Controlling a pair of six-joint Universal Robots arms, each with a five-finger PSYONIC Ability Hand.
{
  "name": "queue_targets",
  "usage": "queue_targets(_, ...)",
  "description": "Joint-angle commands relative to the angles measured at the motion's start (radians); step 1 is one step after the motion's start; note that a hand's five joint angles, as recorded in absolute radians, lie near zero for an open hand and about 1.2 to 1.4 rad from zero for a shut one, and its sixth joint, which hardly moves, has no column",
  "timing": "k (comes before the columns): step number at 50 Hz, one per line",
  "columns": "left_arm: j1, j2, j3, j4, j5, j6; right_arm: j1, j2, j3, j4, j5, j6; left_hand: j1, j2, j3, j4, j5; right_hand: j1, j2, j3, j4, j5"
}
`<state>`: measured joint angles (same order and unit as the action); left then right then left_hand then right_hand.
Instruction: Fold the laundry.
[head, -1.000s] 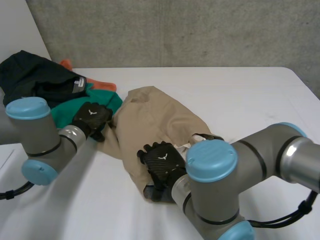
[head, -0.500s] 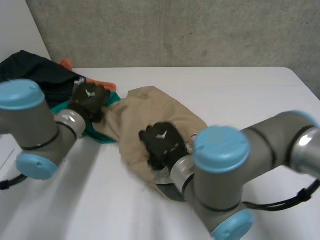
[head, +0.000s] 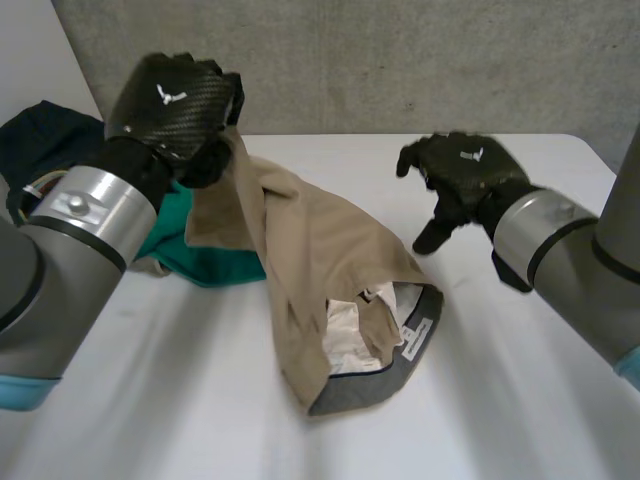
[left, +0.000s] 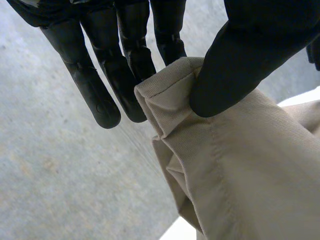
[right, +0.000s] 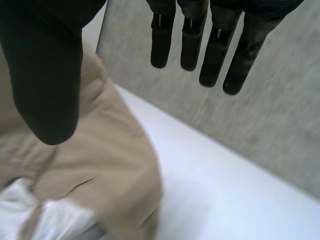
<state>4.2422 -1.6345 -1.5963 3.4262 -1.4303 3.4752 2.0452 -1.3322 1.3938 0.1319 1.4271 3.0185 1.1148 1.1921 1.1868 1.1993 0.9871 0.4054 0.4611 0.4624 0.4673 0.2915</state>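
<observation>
In the head view, the left hand (head: 175, 105) is held high above the white counter (head: 530, 400), its fingers clamped on one end of a beige cotton pair of trousers (head: 320, 250). The trousers hang from that grip as a slanting drape. Their other end, with a grey waistband (head: 385, 375) and white pocket lining, lies on the counter near the middle. A teal green garment (head: 215, 262) lies partly under the beige cloth on the left arm's side, and a dark crumpled garment (head: 40, 140) sits beyond it at the counter's edge. The right hand (head: 462, 170) is above the counter, apart from the trousers, with its fingers spread and holding nothing. In the left wrist view, the thumb (left: 240, 60) presses a stitched hem of the beige trousers (left: 235, 165) against the nearly straight fingers (left: 100, 85), and folds of cloth fall away below the pinch. In the right wrist view, the fingers (right: 215, 55) are straight and apart from the thumb (right: 45, 85), with nothing between them. The beige cloth (right: 100, 165) lies under the thumb's side and bare counter (right: 225, 200) lies beneath the fingertips.
</observation>
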Motion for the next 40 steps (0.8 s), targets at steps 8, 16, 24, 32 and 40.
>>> queue_targets(8, -0.004, -0.18, 0.121, -0.004, -0.007, 0.031, 0.059, 0.047, 0.073, 0.179, 0.0, 0.453, 0.281, 0.204, 0.209, 0.197, 0.235, -0.231, -0.287, -0.288, -0.293, -0.291)
queue_targets(16, -0.021, -0.232, 0.165, -0.001, -0.016, 0.047, 0.153, 0.125, 0.044, 0.215, 0.007, 0.572, 0.281, 0.204, 0.209, 0.197, 0.235, -0.231, -0.287, -0.288, -0.293, -0.291)
queue_targets(24, -0.039, -0.238, 0.173, -0.001, -0.045, 0.047, 0.22, 0.243, -0.027, 0.215, 0.016, 0.597, 0.281, 0.204, 0.209, 0.197, 0.235, -0.231, -0.287, -0.288, -0.293, -0.291)
queue_targets(32, -0.047, -0.235, 0.17, -0.002, -0.047, 0.047, 0.283, 0.33, -0.105, 0.213, 0.081, 0.681, 0.281, 0.204, 0.209, 0.197, 0.235, -0.231, -0.287, -0.288, -0.293, -0.291)
queue_targets(40, -0.067, -0.228, 0.165, -0.002, -0.047, 0.047, 0.348, 0.416, -0.213, 0.213, 0.102, 0.738, 0.281, 0.204, 0.209, 0.197, 0.235, -0.218, -0.273, -0.275, -0.28, -0.278)
